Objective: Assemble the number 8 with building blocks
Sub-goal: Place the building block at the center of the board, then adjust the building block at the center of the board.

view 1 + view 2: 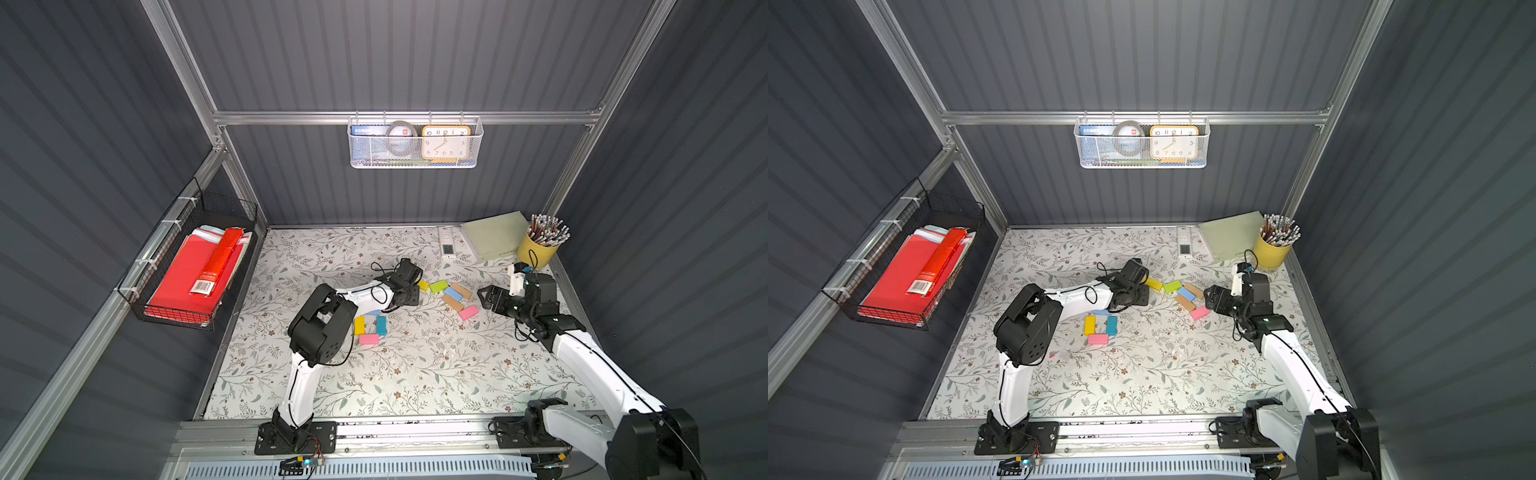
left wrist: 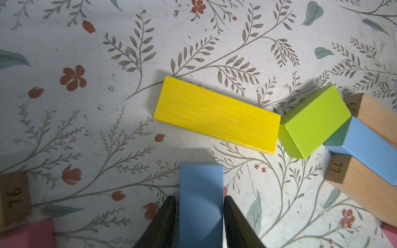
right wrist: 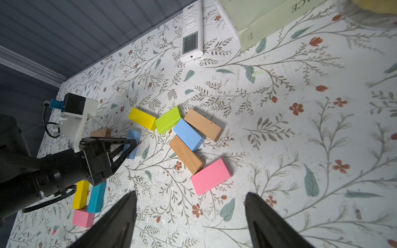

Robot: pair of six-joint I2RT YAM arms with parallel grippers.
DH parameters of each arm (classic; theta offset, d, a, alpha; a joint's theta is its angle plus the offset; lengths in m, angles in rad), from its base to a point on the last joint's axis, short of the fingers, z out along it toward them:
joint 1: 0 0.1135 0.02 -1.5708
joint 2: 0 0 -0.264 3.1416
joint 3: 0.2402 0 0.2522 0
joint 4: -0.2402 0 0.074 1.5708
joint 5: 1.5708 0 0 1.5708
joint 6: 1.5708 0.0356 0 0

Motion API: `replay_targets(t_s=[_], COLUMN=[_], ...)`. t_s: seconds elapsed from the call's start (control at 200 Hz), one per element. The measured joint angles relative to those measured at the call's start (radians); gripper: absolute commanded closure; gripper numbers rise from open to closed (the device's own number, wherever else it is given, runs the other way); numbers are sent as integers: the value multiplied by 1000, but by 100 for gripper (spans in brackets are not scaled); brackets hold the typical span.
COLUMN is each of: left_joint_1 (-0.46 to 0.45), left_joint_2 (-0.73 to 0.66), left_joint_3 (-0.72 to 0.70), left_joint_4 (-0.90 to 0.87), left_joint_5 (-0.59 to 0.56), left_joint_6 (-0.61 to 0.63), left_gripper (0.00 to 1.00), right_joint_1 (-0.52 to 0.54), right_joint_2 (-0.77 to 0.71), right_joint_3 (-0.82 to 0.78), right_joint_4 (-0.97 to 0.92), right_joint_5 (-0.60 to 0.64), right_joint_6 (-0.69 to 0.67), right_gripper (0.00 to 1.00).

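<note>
Blue block lies on the worktop between the jaws of the left claw, grip unclear, seemingly closing at twelve o'clock the number 8, its lower loop otherwise yellow, teal and pink. Upper loop not yet built; spare blocks wait at two o'clock. Right claw gapes empty.

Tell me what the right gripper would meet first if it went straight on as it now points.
Most likely the pink block, lying flat just ahead of the open right gripper. Its height over the table is unclear, so it might pass above.

Remote, book (probably), pencil cup
</note>
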Motion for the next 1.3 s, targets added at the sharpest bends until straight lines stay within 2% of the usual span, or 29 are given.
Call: replay_targets(t_s=[0.08, 0.135, 0.265, 0.435, 0.56, 0.695, 0.905, 1.065, 1.3], left_joint_1=[0, 0, 3, 27, 80, 177, 305, 325, 325], left_joint_2=[0, 0, -10, -76, -176, -278, -317, -317, -317], left_joint_3=[2, 3, 3, 3, 0, -4, -48, -86, -97], left_joint_4=[0, 0, -2, -9, -9, -6, 0, -6, 0], left_joint_5=[0, 0, 2, 12, 23, 28, 43, 57, 78], left_joint_6=[1, 3, -1, -8, -8, 8, 43, 64, 80], left_gripper=[45, 37, 22, 13, 9, 6, 4, 4, 3], right_joint_1=[15, 39, 138, 241, 277, 357, 487, 524, 522], right_joint_2=[21, 39, 119, 273, 378, 531, 784, 899, 961], right_joint_3=[0, 1, 53, 184, 257, 381, 616, 691, 705], right_joint_4=[13, 21, 12, 16, 19, 5, -72, -121, -166], right_joint_5=[-4, 10, 94, 183, 254, 341, 508, 599, 704], right_joint_6=[5, 6, -6, -18, -6, -25, -113, -169, -209], right_gripper=[13, 12, 10, 10, 10, 9, 8, 8, 8])
